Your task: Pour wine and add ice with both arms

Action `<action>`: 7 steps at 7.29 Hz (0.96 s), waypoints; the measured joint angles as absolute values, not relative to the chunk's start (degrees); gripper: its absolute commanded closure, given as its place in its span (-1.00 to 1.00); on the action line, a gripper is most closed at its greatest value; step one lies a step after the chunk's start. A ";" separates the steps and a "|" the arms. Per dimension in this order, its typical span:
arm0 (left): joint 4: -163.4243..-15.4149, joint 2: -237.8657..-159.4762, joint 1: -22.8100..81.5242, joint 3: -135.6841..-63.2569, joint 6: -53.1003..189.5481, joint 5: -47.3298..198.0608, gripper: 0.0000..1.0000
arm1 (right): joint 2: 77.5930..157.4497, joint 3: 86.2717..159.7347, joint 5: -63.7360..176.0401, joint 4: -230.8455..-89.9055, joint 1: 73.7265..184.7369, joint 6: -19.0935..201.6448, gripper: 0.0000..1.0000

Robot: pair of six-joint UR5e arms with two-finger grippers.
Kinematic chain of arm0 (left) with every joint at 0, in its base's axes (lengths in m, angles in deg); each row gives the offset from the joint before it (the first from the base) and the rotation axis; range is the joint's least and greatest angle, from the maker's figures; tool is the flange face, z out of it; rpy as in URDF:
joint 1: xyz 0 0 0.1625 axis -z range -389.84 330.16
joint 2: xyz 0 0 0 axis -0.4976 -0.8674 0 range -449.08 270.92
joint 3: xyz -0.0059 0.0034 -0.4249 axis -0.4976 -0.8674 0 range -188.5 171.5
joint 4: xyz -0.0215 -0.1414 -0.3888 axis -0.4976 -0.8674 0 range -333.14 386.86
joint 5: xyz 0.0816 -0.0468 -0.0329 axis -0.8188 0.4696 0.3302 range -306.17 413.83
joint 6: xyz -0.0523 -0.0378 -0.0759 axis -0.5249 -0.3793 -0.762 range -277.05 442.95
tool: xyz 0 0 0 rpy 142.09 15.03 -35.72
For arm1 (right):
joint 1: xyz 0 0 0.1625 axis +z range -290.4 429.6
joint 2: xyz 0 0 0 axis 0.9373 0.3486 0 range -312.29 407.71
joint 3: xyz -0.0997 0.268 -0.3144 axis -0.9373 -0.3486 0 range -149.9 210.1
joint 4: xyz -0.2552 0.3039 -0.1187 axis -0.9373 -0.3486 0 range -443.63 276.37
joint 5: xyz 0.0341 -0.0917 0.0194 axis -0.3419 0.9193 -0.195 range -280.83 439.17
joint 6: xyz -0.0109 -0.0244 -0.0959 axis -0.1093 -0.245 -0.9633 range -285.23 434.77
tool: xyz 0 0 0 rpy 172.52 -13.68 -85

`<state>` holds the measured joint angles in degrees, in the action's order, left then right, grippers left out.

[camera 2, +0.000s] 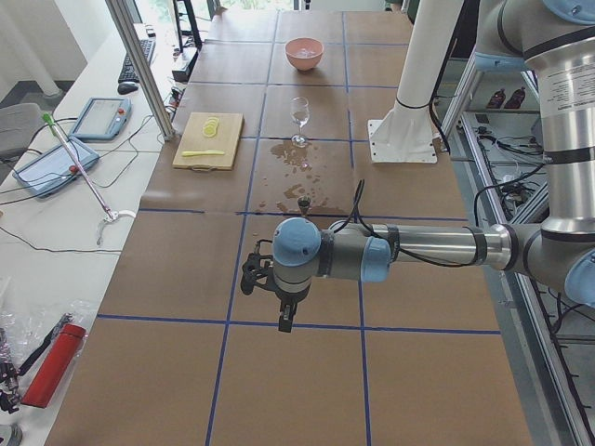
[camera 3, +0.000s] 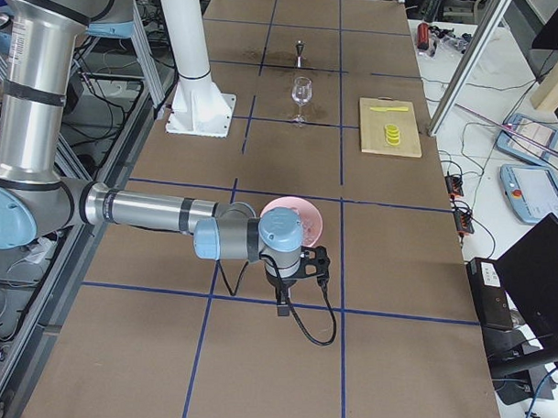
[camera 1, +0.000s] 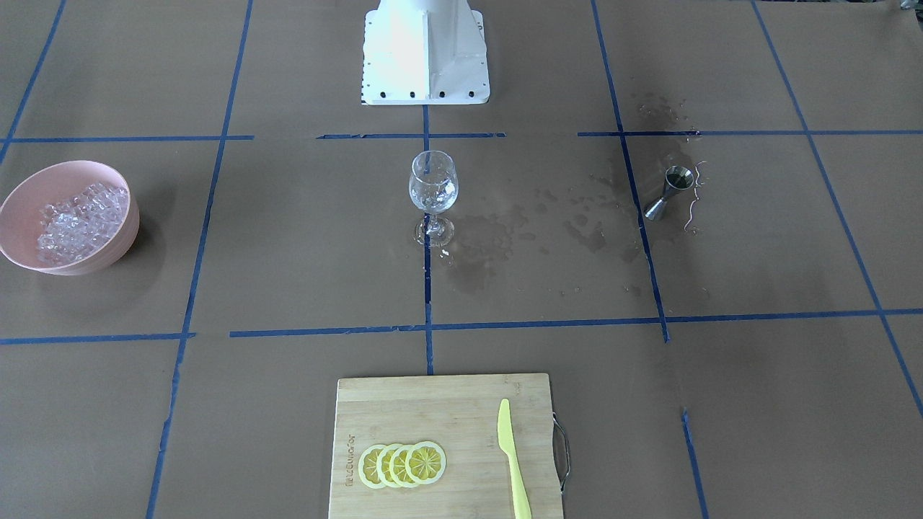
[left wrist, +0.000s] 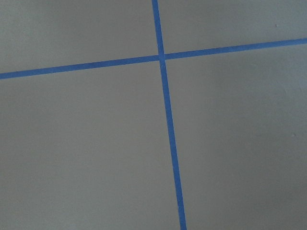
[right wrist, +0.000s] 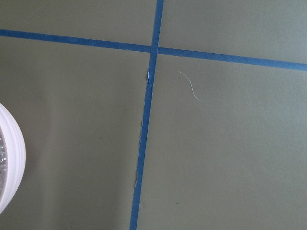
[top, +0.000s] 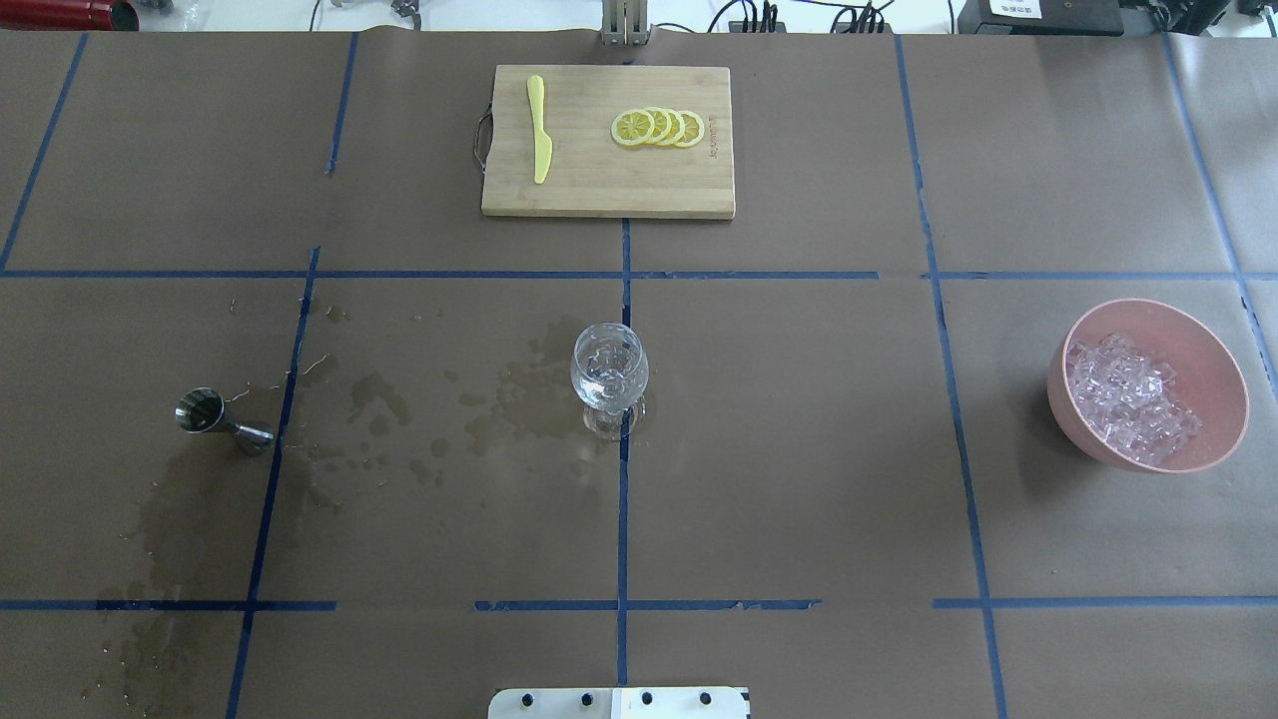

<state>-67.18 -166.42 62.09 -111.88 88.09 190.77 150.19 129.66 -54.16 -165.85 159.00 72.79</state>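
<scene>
From overhead, the jigger (top: pixel 222 422) stands at 9 o'clock of the wine glass (top: pixel 609 377), with the ice (top: pixel 1133 397) heaped in its pink bowl (top: pixel 1213 350) at 3 o'clock. Carry the jigger level (the wet patches (top: pixel 519 399) warn of spills). You cannot tell whether the left gripper (camera 2: pixel 284 311) or the right gripper (camera 3: pixel 282 292) is apart or together.

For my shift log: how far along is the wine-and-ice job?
Done: uncertain; the wine glass holds something clear, wet stains beside it. In hand: nothing visible; left tool and right tool hang over bare table, away from the glass. Left, probably: ice heaped in the pink bowl, jigger standing.
</scene>
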 measured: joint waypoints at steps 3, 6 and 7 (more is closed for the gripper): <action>-67.57 -166.39 62.14 -111.84 88.29 190.75 -1.00 | 150.19 129.67 -54.16 -165.73 158.99 72.84 -1.00; -70.28 -166.27 62.14 -111.93 88.02 185.04 -1.00 | 150.00 130.26 -54.25 -165.60 159.01 73.05 -1.00; -71.23 -166.30 62.23 -112.12 88.11 184.16 -1.00 | 149.84 130.70 -54.35 -164.73 159.00 73.27 -1.00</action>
